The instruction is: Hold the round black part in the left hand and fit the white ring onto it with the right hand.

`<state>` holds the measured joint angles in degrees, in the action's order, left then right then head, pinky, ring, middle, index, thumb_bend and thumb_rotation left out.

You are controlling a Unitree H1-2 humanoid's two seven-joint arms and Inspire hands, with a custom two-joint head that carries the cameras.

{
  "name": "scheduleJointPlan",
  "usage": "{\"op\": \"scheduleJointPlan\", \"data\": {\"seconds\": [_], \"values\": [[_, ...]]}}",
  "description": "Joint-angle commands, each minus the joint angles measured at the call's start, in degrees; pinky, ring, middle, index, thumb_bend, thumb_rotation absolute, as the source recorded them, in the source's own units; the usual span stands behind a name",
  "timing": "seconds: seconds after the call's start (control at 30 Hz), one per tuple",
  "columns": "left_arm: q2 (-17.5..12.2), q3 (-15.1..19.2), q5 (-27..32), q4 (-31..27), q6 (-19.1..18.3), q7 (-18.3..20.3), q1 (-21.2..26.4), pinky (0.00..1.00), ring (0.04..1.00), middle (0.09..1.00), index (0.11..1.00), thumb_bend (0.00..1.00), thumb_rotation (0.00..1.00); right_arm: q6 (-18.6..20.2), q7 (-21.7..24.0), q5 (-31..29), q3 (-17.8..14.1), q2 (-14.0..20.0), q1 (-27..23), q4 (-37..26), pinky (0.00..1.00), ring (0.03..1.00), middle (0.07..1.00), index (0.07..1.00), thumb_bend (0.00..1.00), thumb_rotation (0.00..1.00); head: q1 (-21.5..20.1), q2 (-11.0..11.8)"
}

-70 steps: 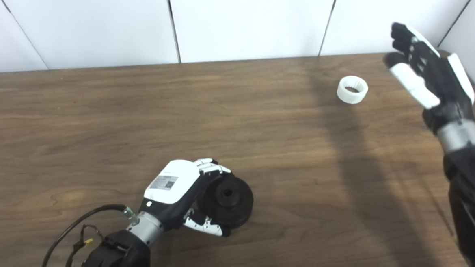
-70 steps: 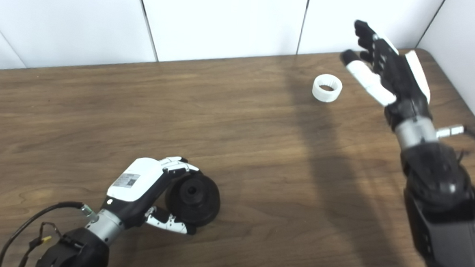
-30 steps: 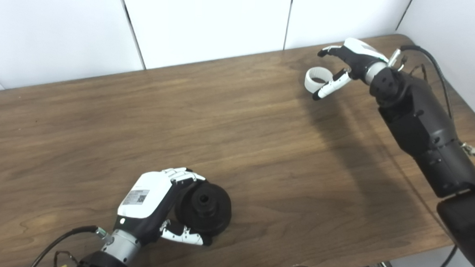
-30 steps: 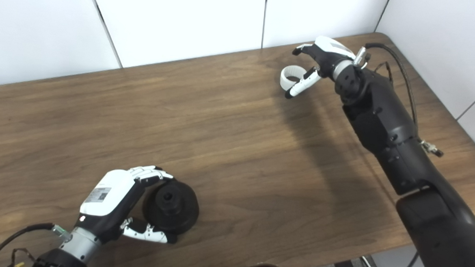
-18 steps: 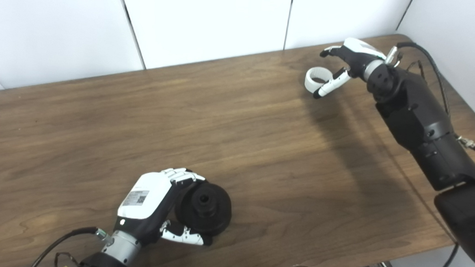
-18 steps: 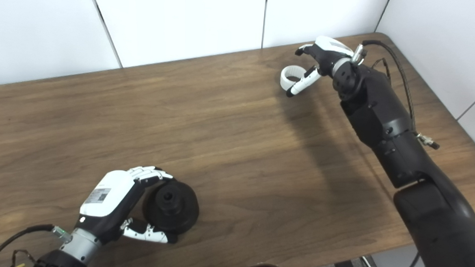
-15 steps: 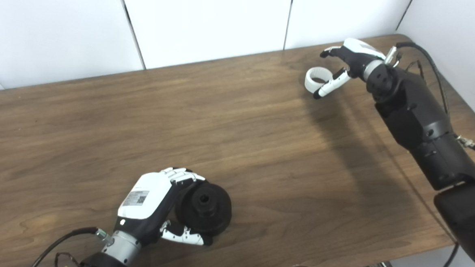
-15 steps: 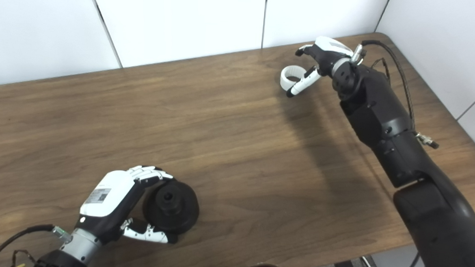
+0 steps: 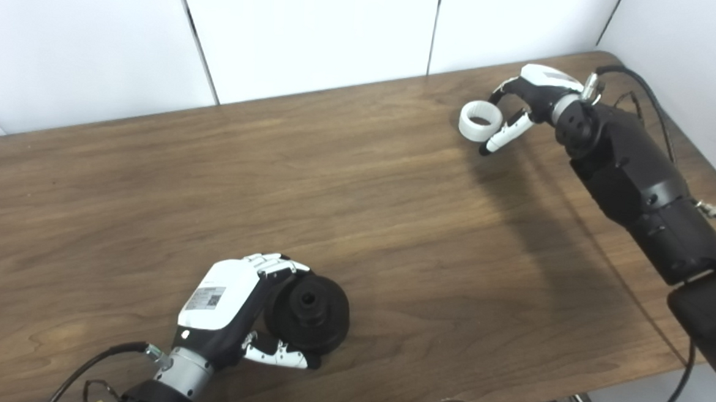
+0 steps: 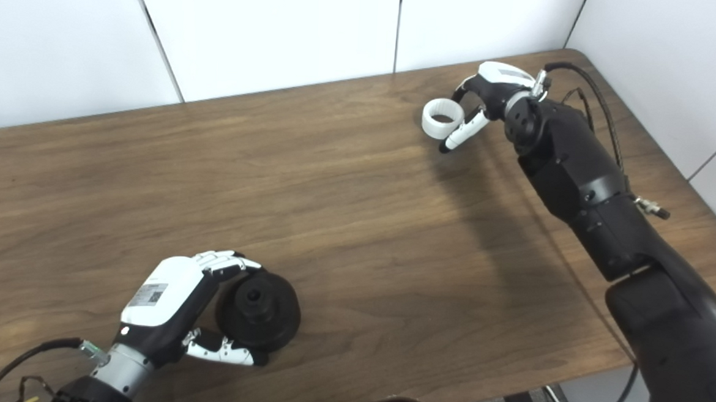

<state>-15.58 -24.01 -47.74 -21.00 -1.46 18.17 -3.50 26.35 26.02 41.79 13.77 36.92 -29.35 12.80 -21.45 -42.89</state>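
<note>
The round black part lies on the wooden table near its front edge, hub hole facing up. My left hand is shut on it, fingers over its far rim and thumb under its near rim. The white ring is at the far right of the table. My right hand is shut on it, with curled fingers against its far right side and the thumb along its near right side. Whether the ring still touches the table is unclear.
White wall panels stand close behind the table. The table's right corner and right edge run just beyond my right arm. A black cable trails from my left wrist at the front edge.
The camera view shifted early on. Since half a second ago, my right hand's fingers have curled down onto the ring and the hand has drifted slightly right. My left hand and the black part are unchanged.
</note>
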Motion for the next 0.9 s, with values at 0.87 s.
{"op": "scheduleJointPlan", "data": {"seconds": [0.87], "values": [[0.9,-0.8,-3.2,-1.6,-1.8,3.0,-0.5,0.9,0.86,0.779,0.483,0.52,0.06,-1.2,-0.1,1.2,3.8,1.9,-5.1,-0.1,0.94,0.976,0.948,0.729,0.83,0.33,1.5,-0.2]]}}
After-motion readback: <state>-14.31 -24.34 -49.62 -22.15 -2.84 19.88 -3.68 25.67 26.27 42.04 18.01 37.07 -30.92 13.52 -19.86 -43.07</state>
